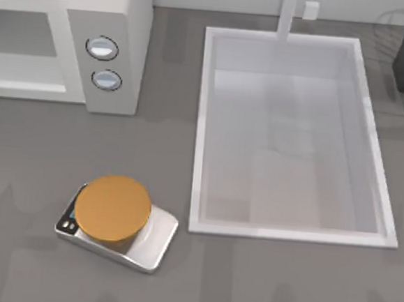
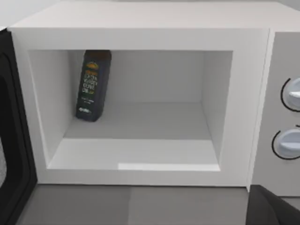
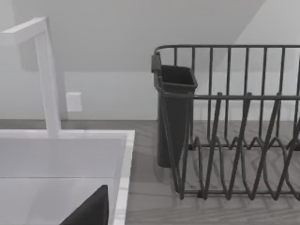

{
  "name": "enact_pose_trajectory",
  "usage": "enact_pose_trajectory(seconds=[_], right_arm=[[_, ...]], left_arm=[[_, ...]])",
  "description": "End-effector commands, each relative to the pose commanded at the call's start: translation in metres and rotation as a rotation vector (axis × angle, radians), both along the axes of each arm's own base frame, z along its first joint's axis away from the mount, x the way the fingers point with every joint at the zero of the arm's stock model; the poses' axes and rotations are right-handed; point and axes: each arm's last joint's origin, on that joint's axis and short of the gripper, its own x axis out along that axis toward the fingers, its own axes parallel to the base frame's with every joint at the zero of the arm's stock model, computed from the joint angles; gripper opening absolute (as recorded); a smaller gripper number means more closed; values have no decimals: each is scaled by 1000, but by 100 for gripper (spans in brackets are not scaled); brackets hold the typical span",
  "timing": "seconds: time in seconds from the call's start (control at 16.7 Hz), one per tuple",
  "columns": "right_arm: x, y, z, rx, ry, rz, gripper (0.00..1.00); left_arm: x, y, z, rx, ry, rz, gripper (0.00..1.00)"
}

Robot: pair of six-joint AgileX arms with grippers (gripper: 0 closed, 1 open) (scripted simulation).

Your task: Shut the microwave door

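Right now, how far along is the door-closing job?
Nothing looks done yet: the microwave cavity stands fully open, a dark bottle standing inside. The microwave door is swung wide at the cavity's side. Nothing is in hand; no contact with the door is visible. Left: reach the door and push it shut.

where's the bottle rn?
Left wrist view: the bottle stands inside the microwave cavity, in a back corner, on the side nearest the open door.
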Motion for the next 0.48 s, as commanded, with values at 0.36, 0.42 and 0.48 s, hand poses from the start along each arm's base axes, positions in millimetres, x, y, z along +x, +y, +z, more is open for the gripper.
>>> enact_pose_trajectory(seconds=[0.36, 0.42, 0.48], right_arm=[[0, 0, 0, 0, 0, 0, 100], [0, 0, 0, 0, 0, 0, 100], [0, 0, 0, 0, 0, 0, 100]], left_arm=[[5, -6, 6, 2, 44, 4, 0], [6, -9, 9, 2, 44, 4, 0], [7, -13, 11, 3, 44, 4, 0]])
